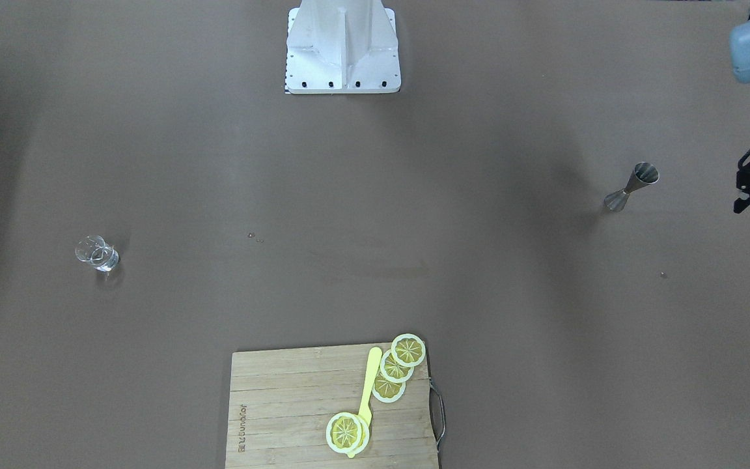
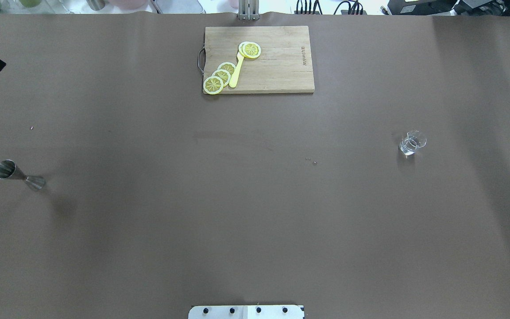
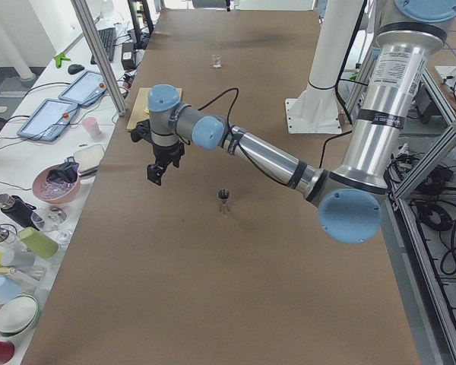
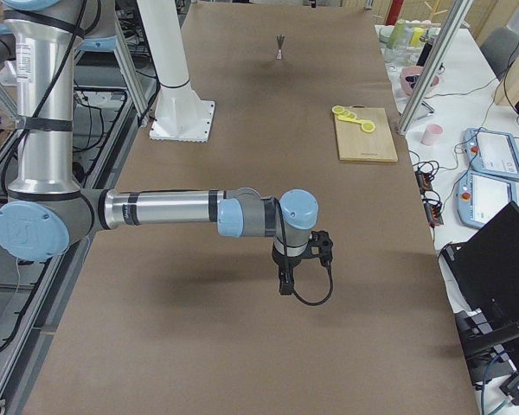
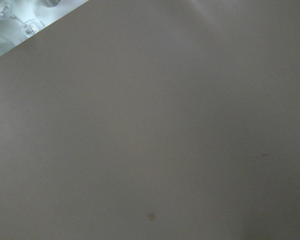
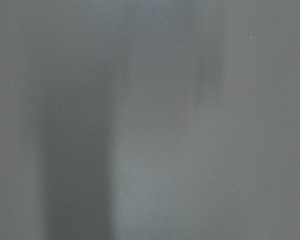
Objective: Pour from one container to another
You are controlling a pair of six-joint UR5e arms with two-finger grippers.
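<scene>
We see the metal jigger (image 1: 632, 187) and the small clear glass (image 1: 97, 253) standing upright on the table (image 2: 255, 221), far apart, with neither tool touching them.

The jigger stands near the left tool (image 3: 156, 173), on the robot's side of it and below it, since that tool hangs above the table. The glass stands far across the table from the left tool, on the right arm's side. The left tool's jaws are parted, though we cannot tell how far, and it holds nothing we can see. The right tool (image 4: 284, 284) points down over bare table, and we cannot tell its jaws' state. Beyond the left tool, at the operators' edge, lies a cutting board (image 2: 281, 66) with lemon slices (image 2: 222, 76) and a yellow utensil (image 2: 235, 73).
</scene>
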